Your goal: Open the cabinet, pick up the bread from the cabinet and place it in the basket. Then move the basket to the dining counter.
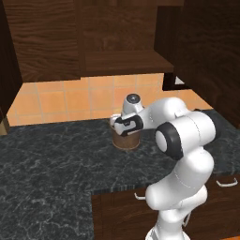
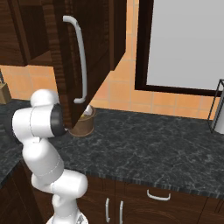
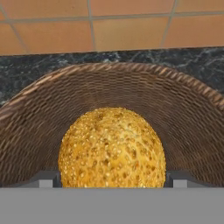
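Around and just beyond the claw, set on the black counter: a stiff, light woven basket, likely best gripped by its thin rim; between the wide-apart claw tips, inside it: the soft, crushable bread, seemingly released.

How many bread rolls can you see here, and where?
1. The bread sits inside the basket, right in front of the robot's hand. The basket stands on the black counter under the cabinet. More could be hidden in the cabinet.
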You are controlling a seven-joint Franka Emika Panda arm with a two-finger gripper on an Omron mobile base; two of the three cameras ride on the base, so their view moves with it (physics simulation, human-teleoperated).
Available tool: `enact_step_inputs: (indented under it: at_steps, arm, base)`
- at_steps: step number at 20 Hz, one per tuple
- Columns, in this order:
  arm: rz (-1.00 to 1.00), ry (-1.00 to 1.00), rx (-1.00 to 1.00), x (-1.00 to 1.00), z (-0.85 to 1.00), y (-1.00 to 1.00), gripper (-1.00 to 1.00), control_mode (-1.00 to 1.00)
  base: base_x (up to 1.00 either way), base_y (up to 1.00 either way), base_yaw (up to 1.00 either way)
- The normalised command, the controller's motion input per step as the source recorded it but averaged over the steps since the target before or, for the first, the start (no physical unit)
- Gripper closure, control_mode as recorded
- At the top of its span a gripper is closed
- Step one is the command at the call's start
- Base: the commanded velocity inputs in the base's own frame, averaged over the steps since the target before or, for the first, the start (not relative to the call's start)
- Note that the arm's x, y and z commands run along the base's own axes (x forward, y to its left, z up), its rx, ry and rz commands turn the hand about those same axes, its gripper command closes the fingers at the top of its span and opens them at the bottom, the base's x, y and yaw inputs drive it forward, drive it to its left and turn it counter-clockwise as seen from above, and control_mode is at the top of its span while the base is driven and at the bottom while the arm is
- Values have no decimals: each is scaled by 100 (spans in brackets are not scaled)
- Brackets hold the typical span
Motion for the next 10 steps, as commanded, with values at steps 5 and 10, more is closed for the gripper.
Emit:
enact_step_inputs:
  at_steps: [5, 10]
  arm:
    - [0, 0, 0, 0, 0, 0, -100, -100]
    - [0, -1, 0, -4, 1, 0, -100, -100]
  base:
    - [0, 0, 0]
    - [0, 0, 0]
